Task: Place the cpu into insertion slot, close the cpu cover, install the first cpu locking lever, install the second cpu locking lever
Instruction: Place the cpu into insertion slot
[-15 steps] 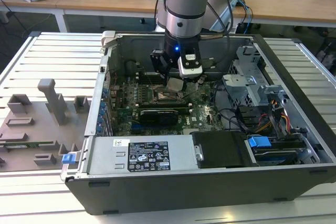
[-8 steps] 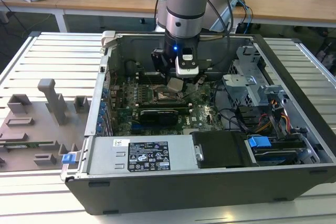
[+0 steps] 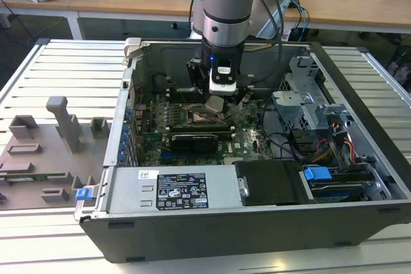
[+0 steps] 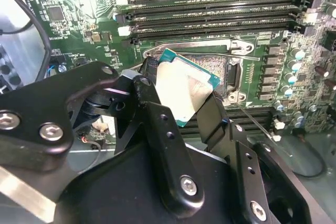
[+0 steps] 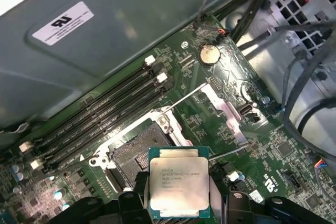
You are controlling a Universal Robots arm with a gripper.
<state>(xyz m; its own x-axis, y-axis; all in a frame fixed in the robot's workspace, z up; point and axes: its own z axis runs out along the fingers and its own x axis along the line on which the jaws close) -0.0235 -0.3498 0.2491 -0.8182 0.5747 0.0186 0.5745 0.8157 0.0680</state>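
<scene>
On the exterior view's left, a grey holder rack [image 3: 64, 123] sits on the slotted tabletop [image 3: 58, 68]. Just beside it is one open computer case [image 3: 212, 229].

Mid-case, the pincer [image 3: 215, 101] hangs over the board. Its fingers are closed partway onto the cpu [image 3: 214, 104] and clamp it by two opposite edges. The chip is in the air and slightly tilted, above the insertion slot [image 3: 196, 117] and clear of it.

In the first wrist view, the bare pin recess of the insertion slot [image 5: 134, 156] shows beside the held cpu [image 5: 178, 187]. To its right, the cpu cover [image 5: 226, 111] is swung open.

I judge the chip to be light, stiff and thin. Its metal top looks smooth and likely slippery, and the underside and the socket pins are probably fragile. The green rim edges, where the pincer [image 5: 178, 198] grips, seem the right place to hold it.

Count: one cpu, one insertion slot, one cpu cover and two thin locking levers [image 5: 184, 99], both unlatched.

On the exterior view's right is a drive cage [image 3: 308, 104] with cables.
</scene>
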